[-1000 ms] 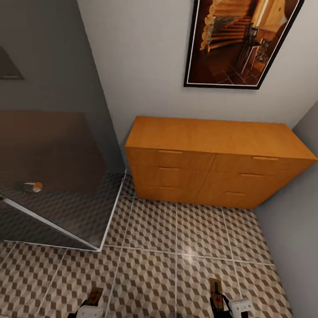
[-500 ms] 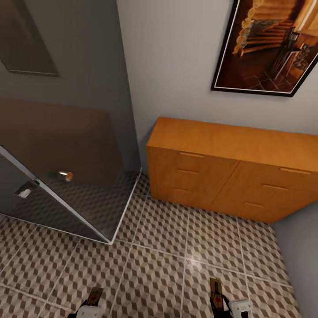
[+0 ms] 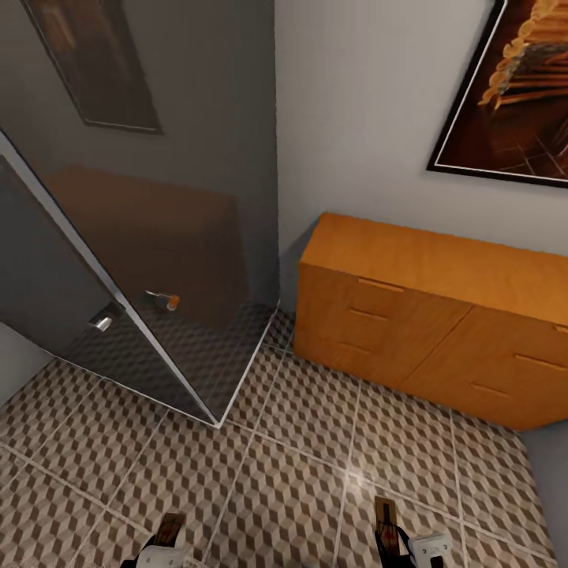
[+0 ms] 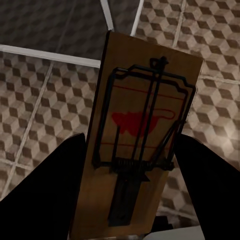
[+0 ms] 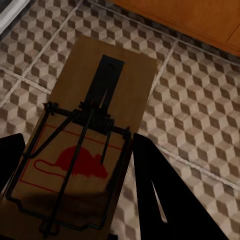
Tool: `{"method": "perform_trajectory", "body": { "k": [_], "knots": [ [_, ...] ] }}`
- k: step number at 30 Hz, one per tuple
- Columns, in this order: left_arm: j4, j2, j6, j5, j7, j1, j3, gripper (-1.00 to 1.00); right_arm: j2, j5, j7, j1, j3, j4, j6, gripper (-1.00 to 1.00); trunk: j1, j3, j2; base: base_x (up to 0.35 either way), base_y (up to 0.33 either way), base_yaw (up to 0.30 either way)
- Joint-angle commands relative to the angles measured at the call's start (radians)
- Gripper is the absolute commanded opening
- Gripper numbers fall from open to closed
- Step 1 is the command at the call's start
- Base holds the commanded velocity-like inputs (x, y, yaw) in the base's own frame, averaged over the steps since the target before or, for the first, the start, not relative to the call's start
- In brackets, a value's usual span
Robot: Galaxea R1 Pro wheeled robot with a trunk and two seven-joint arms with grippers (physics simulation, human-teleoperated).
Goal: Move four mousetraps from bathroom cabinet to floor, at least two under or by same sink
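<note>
Each arm carries one mousetrap above the patterned bathroom floor (image 3: 276,489). In the head view, the left gripper (image 3: 162,544) sits at the bottom edge with a tan trap (image 3: 170,527) sticking out ahead of it, and the right gripper (image 3: 402,546) does likewise with its own trap (image 3: 386,521). The left wrist view shows that board (image 4: 137,135), red mark and wire facing the camera, wedged between the dark jaws, which are closed on it. The right wrist view shows the other board (image 5: 82,150) gripped the same way, over the tiles. The orange-brown cabinet (image 3: 442,308) stands against the wall ahead and to the right, its drawers all pushed in. A dark glass shower screen (image 3: 150,260) rises to the left; a framed picture (image 3: 513,87) hangs above the cabinet.
</note>
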State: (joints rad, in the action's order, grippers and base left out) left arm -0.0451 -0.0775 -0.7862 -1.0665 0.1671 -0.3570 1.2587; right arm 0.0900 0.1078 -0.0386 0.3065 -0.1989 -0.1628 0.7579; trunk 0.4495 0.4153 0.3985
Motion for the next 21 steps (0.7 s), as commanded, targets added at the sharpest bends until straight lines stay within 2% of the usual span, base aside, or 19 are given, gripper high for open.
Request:
{"method": "perform_trajectory", "body": {
  "k": [1,21],
  "knots": [
    [-0.002,-0.001,-0.001,0.0,0.011,0.0,0.008,-1.0,0.001,0.011,-0.003,0.0,-0.007,0.0,0.003,-1.0,0.0,0.001,0.002,0.0,0.0,0.28],
    [-0.002,0.004,-0.001,0.0,0.011,0.0,0.008,-1.0,-0.001,0.01,-0.003,0.0,-0.008,0.001,0.002,-1.0,0.0,-0.011,0.002,0.0,0.0,0.28]
  ]
}}
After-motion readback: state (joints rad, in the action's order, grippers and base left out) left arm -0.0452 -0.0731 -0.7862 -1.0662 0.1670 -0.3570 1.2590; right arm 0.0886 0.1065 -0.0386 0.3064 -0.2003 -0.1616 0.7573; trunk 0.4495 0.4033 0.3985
